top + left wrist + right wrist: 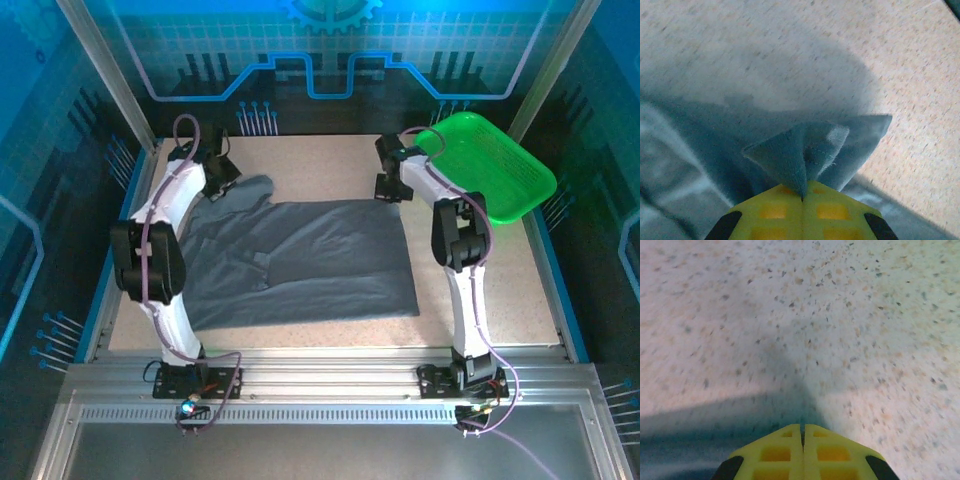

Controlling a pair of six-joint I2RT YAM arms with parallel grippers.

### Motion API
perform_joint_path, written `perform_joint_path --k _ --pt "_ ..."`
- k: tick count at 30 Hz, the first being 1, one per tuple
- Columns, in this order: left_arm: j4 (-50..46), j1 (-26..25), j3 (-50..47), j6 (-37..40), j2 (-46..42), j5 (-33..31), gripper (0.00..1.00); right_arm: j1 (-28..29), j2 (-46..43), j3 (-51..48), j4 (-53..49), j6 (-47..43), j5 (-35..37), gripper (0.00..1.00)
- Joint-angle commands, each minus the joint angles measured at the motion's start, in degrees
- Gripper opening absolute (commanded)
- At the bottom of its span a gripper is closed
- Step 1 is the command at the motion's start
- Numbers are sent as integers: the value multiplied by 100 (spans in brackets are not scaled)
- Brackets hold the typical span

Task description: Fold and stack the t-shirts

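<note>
The grey t-shirt lies flat in the middle of the table. The left end effector pinches a bit of cloth at the shirt's 11 o'clock corner. The right end effector, at the 1 o'clock corner, is squeezed closed, and its tips seem to meet with no cloth between them. If both lift, only one side may rise and the shirt may twist.

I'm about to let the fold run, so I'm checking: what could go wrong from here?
The left gripper pinches only a small tip of the shirt; it could slip out. The right gripper is shut with no cloth showing in it; it may have missed, leaving the fold lopsided.
</note>
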Motion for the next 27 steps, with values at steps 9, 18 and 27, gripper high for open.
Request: perform_joint_path --k 9,18,27 --pt "-4 331 -2436 -858 -2782 -698 0 231 -2280 -2284 1108 -234 11 0" --pt "-653 565 -3968 -1024 -4464 -1007 0 258 -3120 -3888 1294 93 -128 0" --pt "-1194 627 -4745 -1253 -5312 -1495 0 374 -3321 -4448 1179 236 -171 0"
